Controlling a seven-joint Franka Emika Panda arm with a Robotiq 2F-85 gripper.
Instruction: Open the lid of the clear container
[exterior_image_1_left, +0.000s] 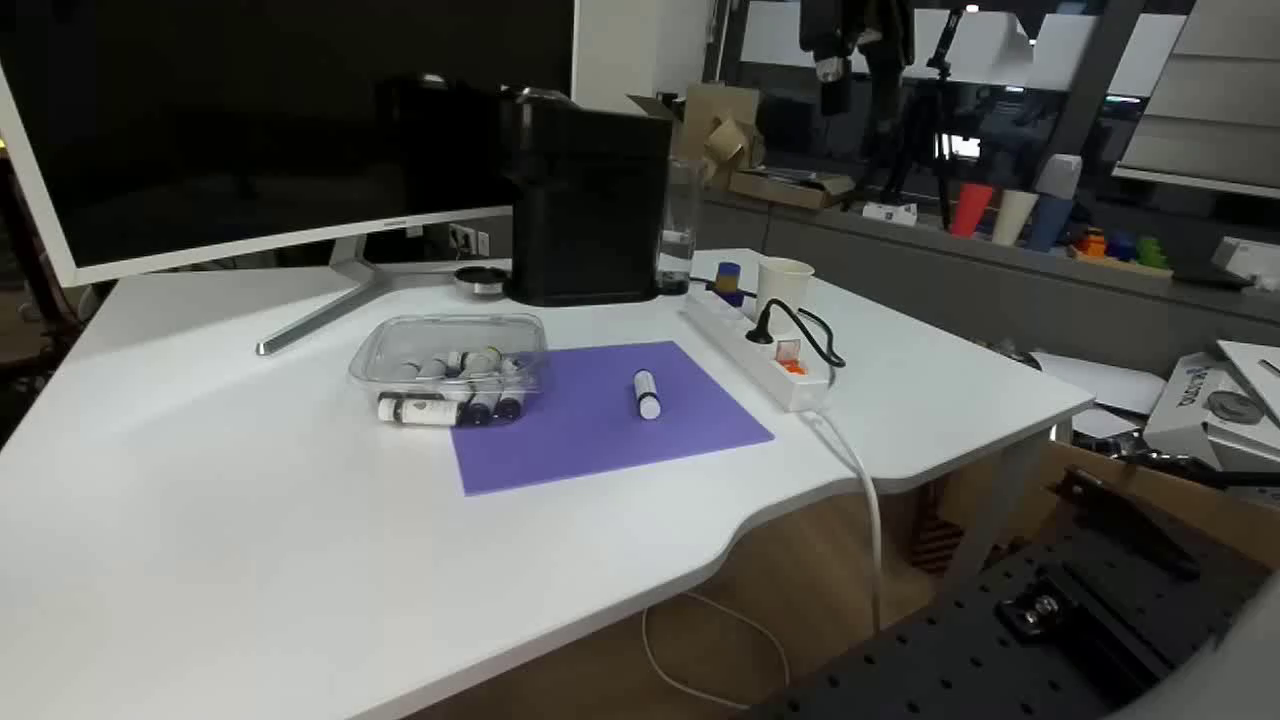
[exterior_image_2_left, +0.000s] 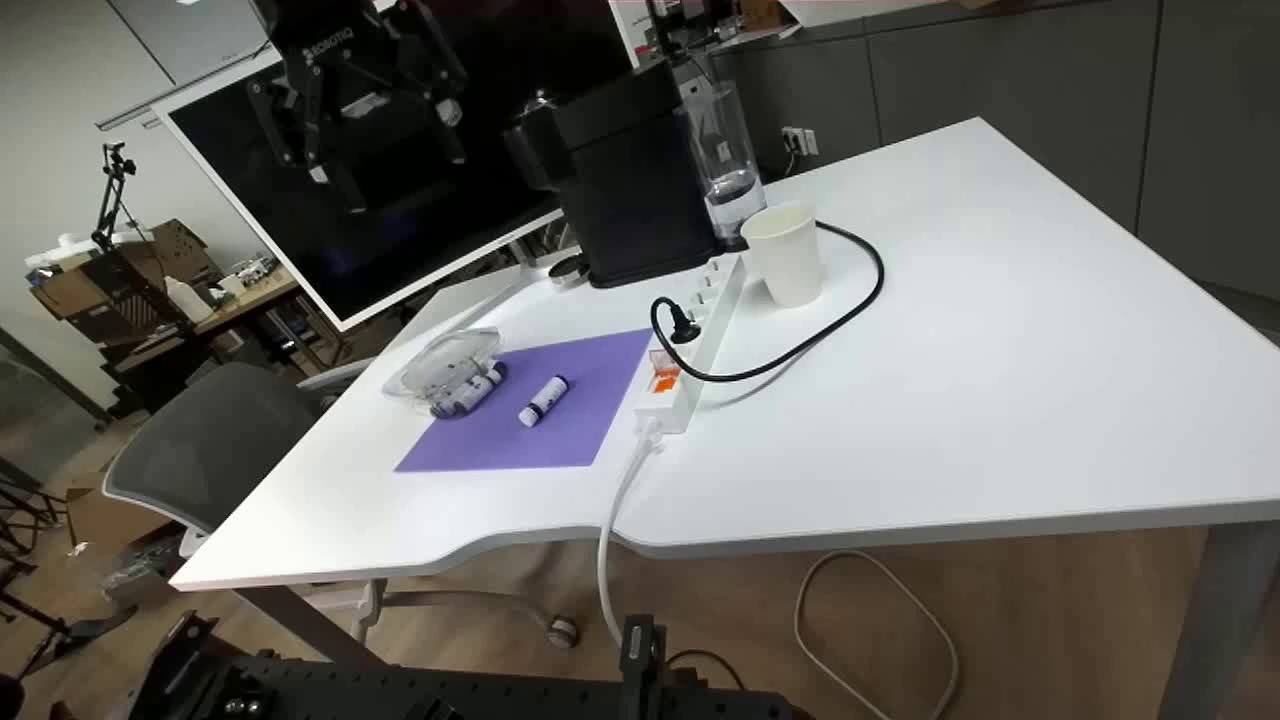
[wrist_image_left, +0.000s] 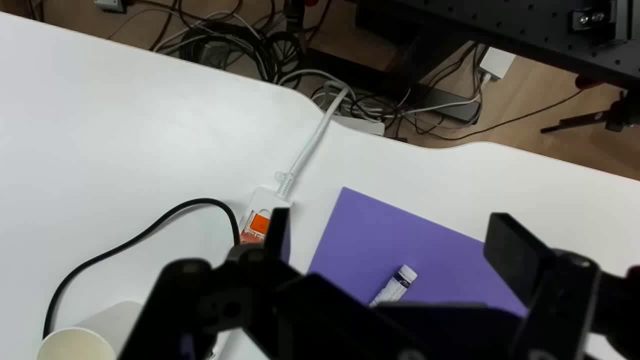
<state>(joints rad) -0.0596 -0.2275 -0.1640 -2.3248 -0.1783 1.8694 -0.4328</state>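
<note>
The clear container (exterior_image_1_left: 455, 375) is a low rectangular plastic box on the white table, overlapping a corner of the purple mat; it also shows in an exterior view (exterior_image_2_left: 447, 370). Several white and dark cylinders show through its walls. The lid cannot be told apart from the box's clear top. My gripper (exterior_image_2_left: 400, 180) is open and empty, high above the table and well away from the box; it also shows at the top of an exterior view (exterior_image_1_left: 858, 75). In the wrist view its spread fingers (wrist_image_left: 392, 225) frame the purple mat. The container does not show in the wrist view.
The purple mat (exterior_image_1_left: 590, 440) bears one small white cylinder (exterior_image_1_left: 647, 394). A white power strip (exterior_image_1_left: 755, 350) with a black cable lies beside it. A paper cup (exterior_image_1_left: 783, 283), a black machine (exterior_image_1_left: 590, 200), a water-filled clear cylinder (exterior_image_1_left: 678, 230) and a monitor (exterior_image_1_left: 250, 120) stand behind.
</note>
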